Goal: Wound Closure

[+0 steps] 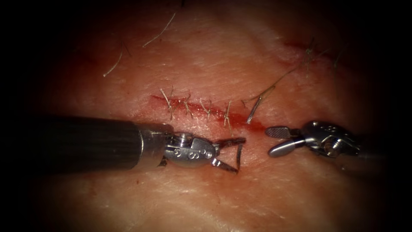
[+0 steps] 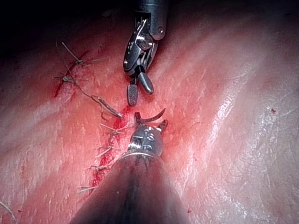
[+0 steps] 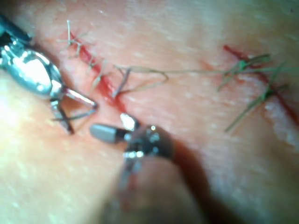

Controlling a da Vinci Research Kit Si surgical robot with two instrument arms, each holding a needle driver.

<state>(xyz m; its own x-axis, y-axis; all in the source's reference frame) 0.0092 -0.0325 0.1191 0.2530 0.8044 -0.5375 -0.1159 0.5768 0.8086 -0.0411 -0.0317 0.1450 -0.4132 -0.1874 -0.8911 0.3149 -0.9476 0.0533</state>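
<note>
Nearest the endoscope lies bare, pale tissue (image 1: 193, 197). Just beyond it the left arm's end effector (image 1: 229, 154) comes in from the left with its jaws spread wide, clamped on nothing. A curved grey stretch of the needle (image 1: 239, 157) stands between their tips on the near side of the cut; whether a jaw touches it I cannot tell. The left wrist view shows the same arc lying across the tips of that tool (image 2: 150, 122). Level with it, close to the right, the right arm's end effector (image 1: 277, 139) also has its jaws parted, and it holds nothing. Behind both tools runs the cut (image 1: 197, 107), crossed by several stitches (image 1: 188, 107) with short upright ends. Red fluid (image 1: 253, 125) pools at its right end. There a second short grey length rises out of the tissue (it looks like the needle's tail, so the needle sits in the tissue under the cut). The thread (image 1: 279, 81) runs from it up and to the right. Farther back, loose cut ends of thread (image 1: 161, 31) lie on the tissue.
</note>
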